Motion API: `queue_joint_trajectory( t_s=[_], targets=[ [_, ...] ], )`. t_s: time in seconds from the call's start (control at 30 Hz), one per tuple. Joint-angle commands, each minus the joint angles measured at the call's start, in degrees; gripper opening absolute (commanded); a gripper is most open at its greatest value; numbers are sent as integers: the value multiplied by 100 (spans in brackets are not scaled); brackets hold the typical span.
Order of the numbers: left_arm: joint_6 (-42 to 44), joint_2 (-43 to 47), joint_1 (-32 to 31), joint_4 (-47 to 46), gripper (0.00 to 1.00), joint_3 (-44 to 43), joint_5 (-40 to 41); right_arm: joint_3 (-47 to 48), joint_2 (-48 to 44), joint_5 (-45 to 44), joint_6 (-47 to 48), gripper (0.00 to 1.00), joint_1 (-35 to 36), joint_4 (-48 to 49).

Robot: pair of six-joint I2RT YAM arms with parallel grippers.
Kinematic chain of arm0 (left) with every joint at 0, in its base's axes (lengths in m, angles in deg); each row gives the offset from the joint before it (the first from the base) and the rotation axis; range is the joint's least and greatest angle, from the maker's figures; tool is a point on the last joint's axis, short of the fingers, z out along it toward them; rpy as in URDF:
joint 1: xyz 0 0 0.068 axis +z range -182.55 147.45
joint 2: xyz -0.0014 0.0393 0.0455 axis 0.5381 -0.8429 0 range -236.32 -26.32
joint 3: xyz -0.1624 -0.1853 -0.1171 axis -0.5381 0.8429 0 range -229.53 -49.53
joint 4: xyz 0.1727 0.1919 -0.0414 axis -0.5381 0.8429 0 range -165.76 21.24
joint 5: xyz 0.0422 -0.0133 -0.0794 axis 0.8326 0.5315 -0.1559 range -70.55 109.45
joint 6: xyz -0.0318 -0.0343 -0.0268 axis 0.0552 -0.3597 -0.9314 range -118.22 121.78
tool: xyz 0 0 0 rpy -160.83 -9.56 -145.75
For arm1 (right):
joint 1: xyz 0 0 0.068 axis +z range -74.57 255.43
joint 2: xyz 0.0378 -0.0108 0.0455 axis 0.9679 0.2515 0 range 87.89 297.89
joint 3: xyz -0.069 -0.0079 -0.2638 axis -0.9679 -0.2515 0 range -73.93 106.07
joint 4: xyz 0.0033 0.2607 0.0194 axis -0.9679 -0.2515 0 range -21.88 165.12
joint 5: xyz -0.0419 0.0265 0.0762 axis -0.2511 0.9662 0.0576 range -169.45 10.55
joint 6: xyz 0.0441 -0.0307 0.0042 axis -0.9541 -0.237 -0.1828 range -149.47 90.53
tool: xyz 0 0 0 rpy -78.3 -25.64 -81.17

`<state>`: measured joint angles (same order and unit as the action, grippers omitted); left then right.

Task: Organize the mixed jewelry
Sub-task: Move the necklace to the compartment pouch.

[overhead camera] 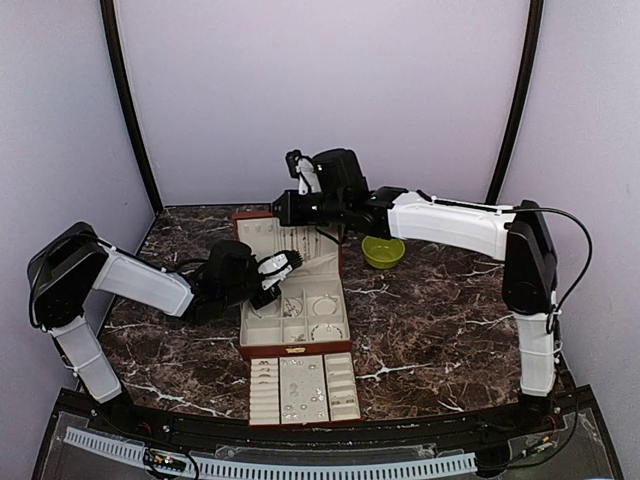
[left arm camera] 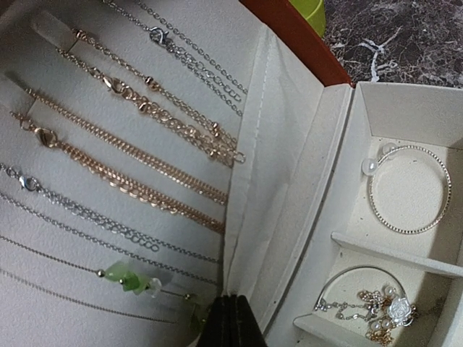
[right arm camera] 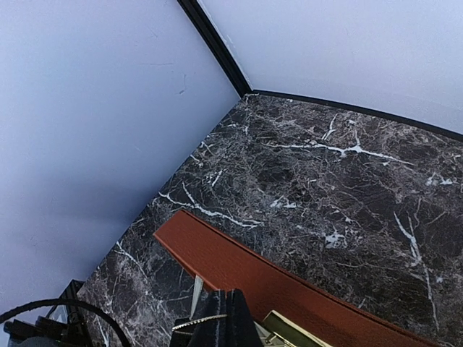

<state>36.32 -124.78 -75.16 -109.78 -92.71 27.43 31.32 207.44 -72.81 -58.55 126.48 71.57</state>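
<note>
Much looks sorted: chains (left arm camera: pixel 137 144) hang in rows inside the box (overhead camera: pixel 295 350) lid, bangles (left arm camera: pixel 409 189) lie in its compartments. Small mixed jewelry (overhead camera: pixel 303 392) sits loose in the tray (overhead camera: pixel 263 390) on the desk (overhead camera: pixel 440 320), probably left to place. The left end effector (left arm camera: pixel 230 322) and right end effector (right arm camera: pixel 228 322) are clenched, holding a necklace.

Soft even light, faint shadows; the mixed jewelry (left arm camera: pixel 130 148) looks slightly blurred close-up
</note>
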Motion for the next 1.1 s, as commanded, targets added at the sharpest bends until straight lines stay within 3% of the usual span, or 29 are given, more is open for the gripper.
queue_joint_trajectory(
  t_s=[0.0, 0.53, 0.87, 1.07],
  targets=[
    [39, 221, -152, 280, 0, 130, -317, -132, -278, -136, 100, 0, 2, 329],
    [-100, 416, -170, 240, 0, 117, -363, -603, -299, -257, 143, 0, 54, 660],
    [-114, 466, -193, 158, 0, 204, -421, -769, -475, -821, -136, 0, 62, 706],
    [-106, 626, -213, 214, 10, 213, -499, -846, -509, -719, -118, 0, 68, 827]
  ],
)
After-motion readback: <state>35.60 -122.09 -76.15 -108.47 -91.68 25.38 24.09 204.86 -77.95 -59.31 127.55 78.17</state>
